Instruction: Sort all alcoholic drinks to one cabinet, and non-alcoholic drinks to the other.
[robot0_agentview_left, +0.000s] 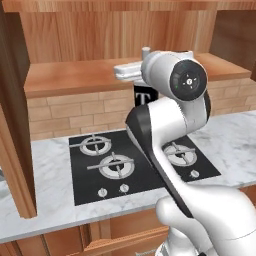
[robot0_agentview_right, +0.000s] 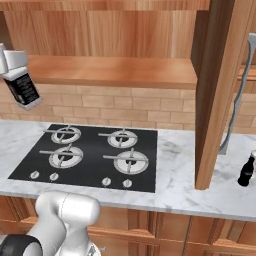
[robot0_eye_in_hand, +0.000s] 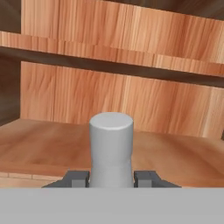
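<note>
The fingers (robot0_eye_in_hand: 111, 178) are narrowly spread and pinch the T bottle (robot0_agentview_right: 22, 90) at its neck: in the hand view the two dark fingertips (robot0_eye_in_hand: 78, 178) press against either side of the grey neck, just below the round cap, with no gap showing. The bottle hangs in the air, tilted, its black label facing the right base view; in the left base view the label's white "T" (robot0_agentview_left: 145, 96) peeks out from behind the arm, below the white hand.

The bottle is held in front of an open cabinet (robot0_agentview_left: 75, 75), above the hob (robot0_agentview_right: 90, 155) and clear of the marble bench (robot0_agentview_right: 175, 155). It touches neither the shelf nor the bench. In the hand view the cap stands before the cabinet's lower wooden shelf (robot0_eye_in_hand: 43, 144), with a second shelf (robot0_eye_in_hand: 109, 54) higher up and the panelled back wall behind.

The cabinet's doors stand open on either side; the right door (robot0_agentview_right: 215, 90) shows edge-on in the right base view, and beyond it runs a grey bar handle (robot0_agentview_right: 240, 90).

The cola bottle (robot0_agentview_right: 246, 171) stands upright on the bench at the far right, past that door, well apart from the fingers. Whether its base sits near the bench's edge cannot be told.
</note>
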